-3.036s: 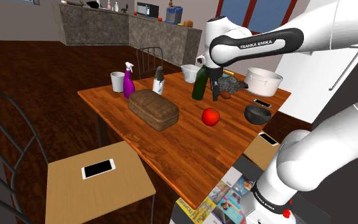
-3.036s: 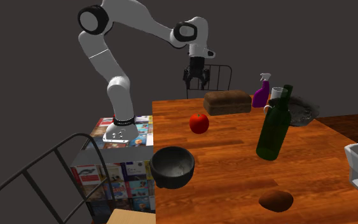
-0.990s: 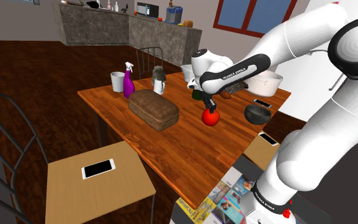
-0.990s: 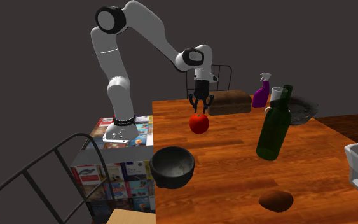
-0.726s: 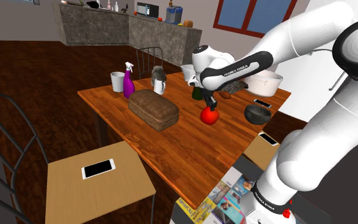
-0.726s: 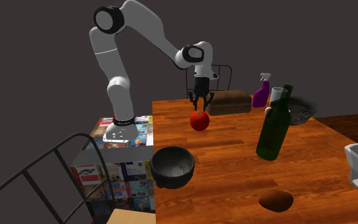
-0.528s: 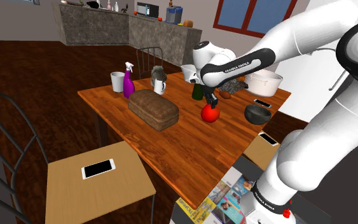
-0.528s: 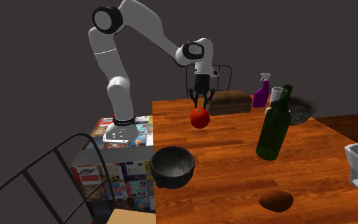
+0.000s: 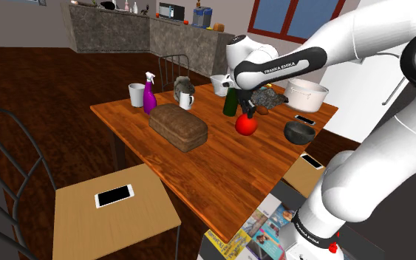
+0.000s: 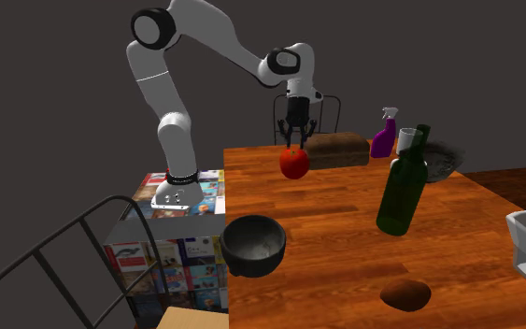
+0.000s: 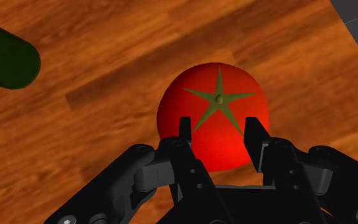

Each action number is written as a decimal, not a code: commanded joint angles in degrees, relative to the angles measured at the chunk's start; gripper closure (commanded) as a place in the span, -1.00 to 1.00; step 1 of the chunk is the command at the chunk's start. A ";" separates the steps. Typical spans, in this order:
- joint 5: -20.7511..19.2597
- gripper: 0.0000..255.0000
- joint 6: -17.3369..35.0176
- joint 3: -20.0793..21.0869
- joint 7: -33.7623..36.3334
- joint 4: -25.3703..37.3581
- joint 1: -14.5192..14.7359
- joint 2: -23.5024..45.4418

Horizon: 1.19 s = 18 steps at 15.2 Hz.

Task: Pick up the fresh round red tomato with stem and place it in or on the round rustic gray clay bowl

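The red tomato (image 11: 213, 114) hangs pinched between the black gripper's (image 10: 295, 147) two fingers, lifted off the wooden table (image 10: 335, 220), well apart from the dark bowl (image 10: 253, 245). It is round, with its green stem star facing up into the hand.

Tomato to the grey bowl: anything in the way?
Nothing visible. The gripper holds the red tomato over the wooden table; only bare wood lies between it and the grey bowl. The green bottle stands off to one side.
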 commanded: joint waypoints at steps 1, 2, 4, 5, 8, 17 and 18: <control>0.22 1.00 -1.61 0.10 -0.78 1.04 0.03 -0.72; 0.34 1.00 -2.31 0.17 -1.09 1.57 0.07 -0.96; 0.56 1.00 -3.72 0.31 -1.70 2.65 0.13 -1.39; 0.66 1.00 -4.42 0.38 -2.01 3.21 0.16 -1.59; 0.95 1.00 -6.51 0.59 -2.91 4.96 0.25 -2.10; 1.65 1.00 -12.69 1.21 -5.60 10.82 0.46 -2.95; 1.68 1.00 -13.04 1.24 -5.75 11.18 0.47 -2.97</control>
